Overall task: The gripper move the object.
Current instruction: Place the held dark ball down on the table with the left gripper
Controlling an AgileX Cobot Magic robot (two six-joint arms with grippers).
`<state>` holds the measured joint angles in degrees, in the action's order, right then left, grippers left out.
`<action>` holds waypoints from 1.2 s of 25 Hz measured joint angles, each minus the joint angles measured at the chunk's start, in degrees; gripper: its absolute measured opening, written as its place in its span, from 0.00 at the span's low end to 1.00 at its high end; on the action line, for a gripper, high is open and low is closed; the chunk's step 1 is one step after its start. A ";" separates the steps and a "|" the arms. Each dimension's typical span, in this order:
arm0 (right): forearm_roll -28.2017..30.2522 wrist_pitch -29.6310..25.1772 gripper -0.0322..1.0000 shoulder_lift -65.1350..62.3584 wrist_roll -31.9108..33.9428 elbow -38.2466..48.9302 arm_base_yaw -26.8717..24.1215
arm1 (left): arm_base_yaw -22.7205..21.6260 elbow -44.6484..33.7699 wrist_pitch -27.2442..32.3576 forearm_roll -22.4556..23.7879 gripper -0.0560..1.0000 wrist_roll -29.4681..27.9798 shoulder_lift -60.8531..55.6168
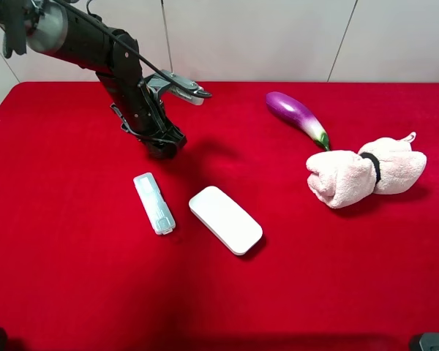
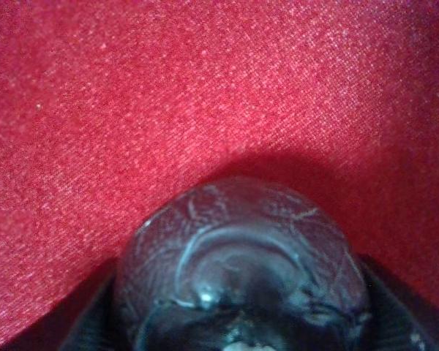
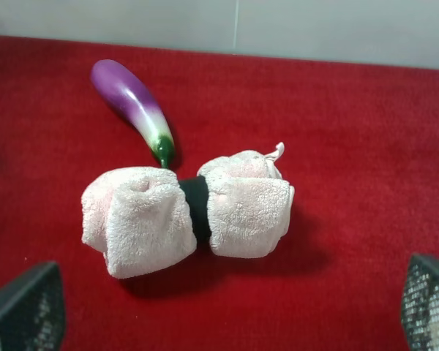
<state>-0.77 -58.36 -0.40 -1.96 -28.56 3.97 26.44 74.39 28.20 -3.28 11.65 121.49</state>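
The dark mottled ball point(image 2: 241, 270) with pale cracks is at the lower middle of the left wrist view. It sits between my left gripper's two black fingers point(image 2: 95, 322), which press on both its sides. In the exterior high view my left gripper point(image 1: 165, 143) points down, low over the red cloth at the back left, and hides the ball. Whether the ball touches the cloth I cannot tell. My right gripper point(image 3: 227, 303) is open and empty. Only its fingertips point(image 3: 29, 307) show, well back from a pink towel roll. It is out of the exterior high view.
A white remote point(image 1: 154, 203) and a white flat case point(image 1: 225, 219) lie just in front of the left gripper. A purple eggplant point(image 1: 295, 115) and a rolled pink towel with a black band point(image 1: 366, 174) lie at the right. A red cloth point(image 1: 73, 278) covers the table.
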 joint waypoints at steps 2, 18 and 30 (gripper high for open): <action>0.00 0.00 0.70 0.00 0.00 0.00 0.00 | 0.00 0.00 0.00 0.00 0.62 -0.71 -0.06; 0.00 0.00 0.70 0.00 0.00 0.00 0.00 | 0.00 7.08 11.02 0.00 0.62 -5.55 -5.40; 0.00 0.00 0.70 0.00 0.00 0.00 0.00 | 1.92 21.26 22.86 0.07 0.62 -10.03 -5.40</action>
<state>-0.77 -58.36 -0.40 -1.96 -28.56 3.97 28.36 95.65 51.06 -3.20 1.62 116.09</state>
